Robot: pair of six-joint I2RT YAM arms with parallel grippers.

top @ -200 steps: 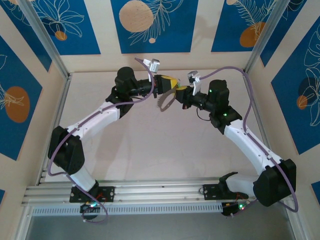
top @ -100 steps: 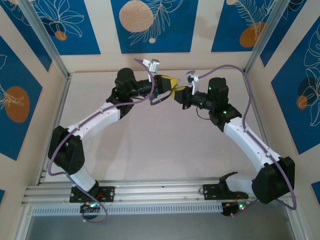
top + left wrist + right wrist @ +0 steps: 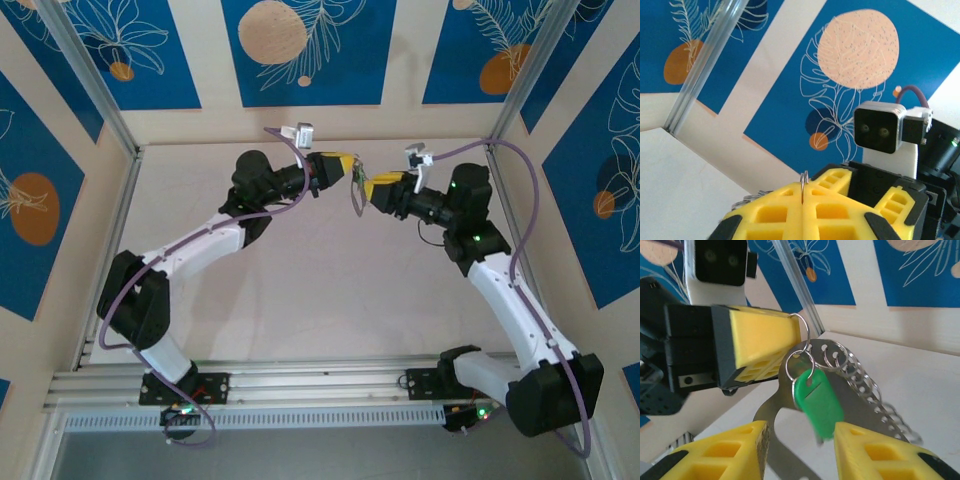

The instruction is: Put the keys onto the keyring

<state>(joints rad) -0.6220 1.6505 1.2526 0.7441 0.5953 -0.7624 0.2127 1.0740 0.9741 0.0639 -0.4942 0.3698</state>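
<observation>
From above, the left gripper [image 3: 343,166] and right gripper [image 3: 370,188] are meeting in mid-air, the keyring [image 3: 355,195] dangling between them. In the left wrist view, the left jaws are pinching the keyring's thin edge and are shut tight on it. In the right wrist view, the right jaws are standing apart, gripping nothing. The key [image 3: 817,402] is hanging off the keyring between them. The risk is the slim keyring slipping from that pinch if the right fingers snag the key while moving.

1. Key [image 3: 817,402], between the right gripper [image 3: 800,440] fingers [image 3: 732,452]: smooth, glossy green plastic head.
2. Keyring [image 3: 856,407], just behind it: dull grey metal, shiny wire rings.
3. Those fingers: matt yellow plastic.
</observation>
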